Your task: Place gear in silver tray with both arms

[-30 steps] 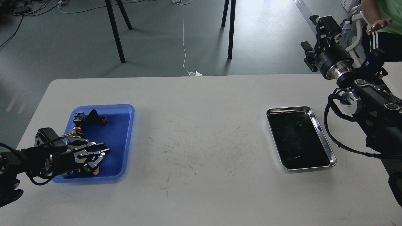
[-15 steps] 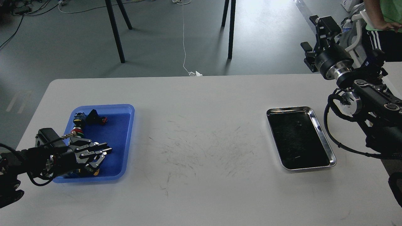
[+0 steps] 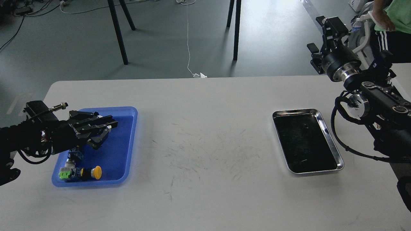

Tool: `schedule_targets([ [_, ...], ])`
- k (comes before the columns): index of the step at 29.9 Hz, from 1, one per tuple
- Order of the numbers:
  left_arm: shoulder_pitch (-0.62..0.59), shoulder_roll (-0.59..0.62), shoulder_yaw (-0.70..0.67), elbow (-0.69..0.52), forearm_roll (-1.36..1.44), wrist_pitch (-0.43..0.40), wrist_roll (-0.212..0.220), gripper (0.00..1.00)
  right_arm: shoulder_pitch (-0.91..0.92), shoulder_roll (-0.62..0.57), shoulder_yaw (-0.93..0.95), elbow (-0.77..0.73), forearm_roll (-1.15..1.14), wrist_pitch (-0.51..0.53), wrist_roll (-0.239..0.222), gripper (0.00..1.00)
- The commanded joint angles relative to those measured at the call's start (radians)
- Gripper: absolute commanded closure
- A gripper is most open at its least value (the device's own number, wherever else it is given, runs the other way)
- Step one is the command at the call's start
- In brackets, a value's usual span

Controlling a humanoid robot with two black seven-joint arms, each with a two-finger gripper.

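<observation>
The silver tray (image 3: 332, 146) lies empty on the right side of the white table. My left gripper (image 3: 104, 133) hovers over the blue plastic tray (image 3: 128, 150) at the left. Its dark fingers overlap, so I cannot tell whether they hold anything. No gear shows clearly. Small parts lie in the blue tray's near end: a yellow-capped button (image 3: 96, 172), a green piece (image 3: 64, 175) and a blue piece (image 3: 74, 155). My right gripper (image 3: 318, 33) is raised beyond the table's far right corner, well above the silver tray, with its fingers apart and empty.
The table middle (image 3: 205, 150) carries only dark scuff marks. Black stand legs (image 3: 118, 35) and a white cable (image 3: 188, 41) are on the floor behind the table. A person in a green shirt (image 3: 395, 16) stands at the far right behind my right arm.
My left gripper has risen from the blue tray's near end and moved toward its far end, uncovering the yellow and green parts. The right arm has not moved.
</observation>
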Motion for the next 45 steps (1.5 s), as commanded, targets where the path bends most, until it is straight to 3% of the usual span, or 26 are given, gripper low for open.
schedule_targets([
  [1,-0.045,-0.03,0.021,-0.021,0.001,-0.002,-0.015,0.87,0.005,0.0,0.0,0.0,0.0,0.0,-0.002,0.06],
  [15,-0.311,-0.378,0.271,-0.009,-0.007,0.004,-0.03,0.86,0.025,-0.015,-0.008,-0.006,-0.005,-0.002,-0.011,0.06],
  [23,-0.311,-0.644,0.333,0.152,-0.014,0.007,-0.03,0.86,0.028,-0.014,-0.006,-0.017,-0.005,-0.025,-0.011,0.06],
  [31,-0.272,-0.832,0.363,0.252,-0.03,0.006,-0.027,0.85,0.021,0.0,0.037,-0.022,0.002,-0.032,-0.002,0.06],
  [45,-0.231,-0.926,0.411,0.348,-0.031,0.004,-0.025,0.84,0.007,0.089,0.072,-0.032,0.002,-0.035,0.0,0.06],
])
